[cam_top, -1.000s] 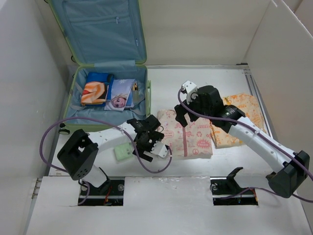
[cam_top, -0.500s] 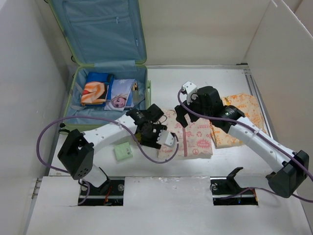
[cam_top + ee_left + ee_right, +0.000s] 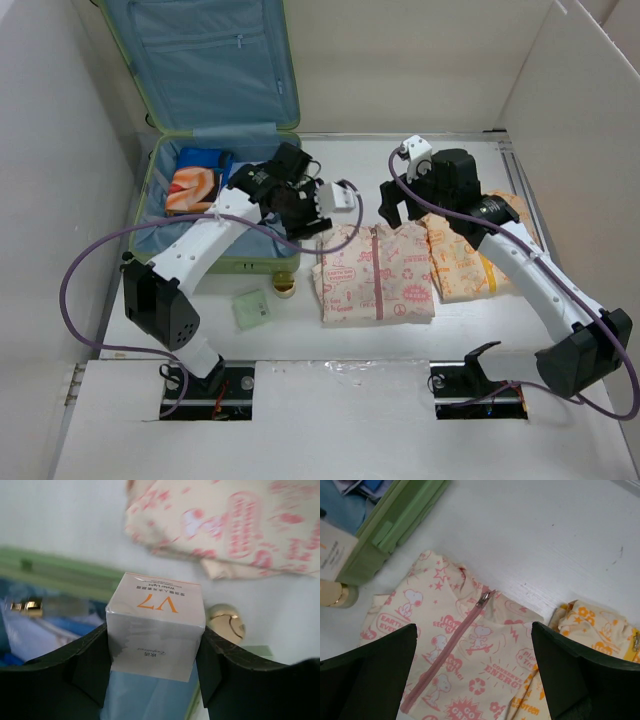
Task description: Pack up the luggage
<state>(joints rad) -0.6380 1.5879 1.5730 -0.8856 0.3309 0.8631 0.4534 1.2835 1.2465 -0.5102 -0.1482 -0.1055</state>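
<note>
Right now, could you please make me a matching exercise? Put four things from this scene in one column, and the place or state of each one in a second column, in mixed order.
Things:
1. white V7 box
2. pink-print pouch
3. small green pad
4. luggage

Places or states:
A. on the table, nearest to the left arm's base
B. lid raised, some items already inside
C. held between the fingers of the left pincer
D. flat on the table, beside the orange-print pouch

Right pairs: 1-C, 2-D, 3-A, 4-B.
</note>
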